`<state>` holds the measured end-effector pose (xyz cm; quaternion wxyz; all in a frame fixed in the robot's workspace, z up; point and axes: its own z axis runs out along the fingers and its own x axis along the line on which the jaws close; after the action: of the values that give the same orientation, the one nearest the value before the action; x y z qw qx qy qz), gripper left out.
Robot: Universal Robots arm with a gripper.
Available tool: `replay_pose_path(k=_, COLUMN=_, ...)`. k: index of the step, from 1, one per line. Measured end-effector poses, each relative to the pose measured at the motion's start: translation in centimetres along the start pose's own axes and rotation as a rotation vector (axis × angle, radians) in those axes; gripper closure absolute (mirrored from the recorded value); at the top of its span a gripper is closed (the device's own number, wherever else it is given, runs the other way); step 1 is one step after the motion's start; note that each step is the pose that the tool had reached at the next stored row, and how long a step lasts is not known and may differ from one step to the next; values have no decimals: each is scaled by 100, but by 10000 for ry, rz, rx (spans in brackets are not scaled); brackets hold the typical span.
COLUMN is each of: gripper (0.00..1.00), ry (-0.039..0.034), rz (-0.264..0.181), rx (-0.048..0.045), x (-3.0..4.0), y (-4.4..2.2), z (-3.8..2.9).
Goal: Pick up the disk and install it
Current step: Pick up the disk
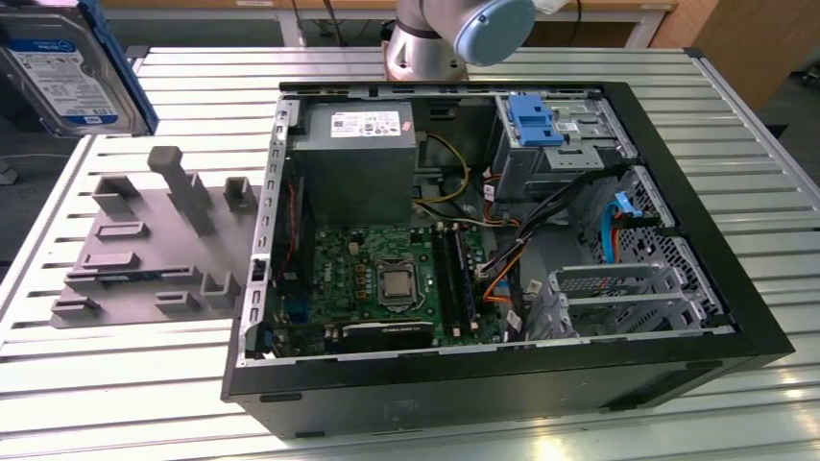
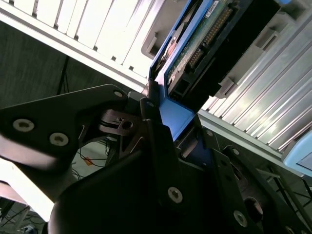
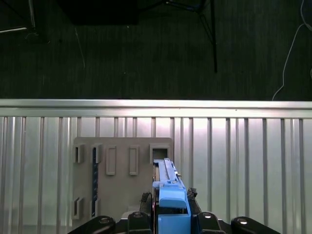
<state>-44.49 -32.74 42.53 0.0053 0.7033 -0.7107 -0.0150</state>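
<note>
- Disk (image 1: 67, 67) is up in the air, well clear of the tabletop (image 1: 192, 77), label side to the exterior camera, a blue rail down its edge.
- It hangs over the side of the tabletop at the exterior view's left, above the grey slotted fixture (image 1: 141, 259).
- In the first wrist view the disk (image 3: 168, 187) shows edge-on, blue rail uppermost, with the fixture (image 3: 122, 187) on the slats below it.
- The gripper (image 2: 170, 117) has it: jaws are closed narrow on the blue rail, dark fingers (image 3: 145, 199) pressing from either side.
- In the second wrist view the disk's (image 2: 200, 44) green circuit-board underside and connector face the lens.
- The open black computer case (image 1: 513, 384) lies on its side toward the tabletop's edge at the exterior view's right.
- Inside the case: a grey metal box (image 1: 352, 163), a green motherboard (image 1: 372, 279) and a bare blue bracket (image 1: 532, 120).
</note>
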Motion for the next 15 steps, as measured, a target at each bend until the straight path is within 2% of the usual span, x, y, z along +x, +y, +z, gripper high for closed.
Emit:
replay_pose_path(k=10, gripper=63, ry=0, rz=0, rx=0, x=-2, y=4, z=-148)
replay_pose_path(k=15, gripper=63, ry=0, rz=0, rx=0, x=-2, y=4, z=-154)
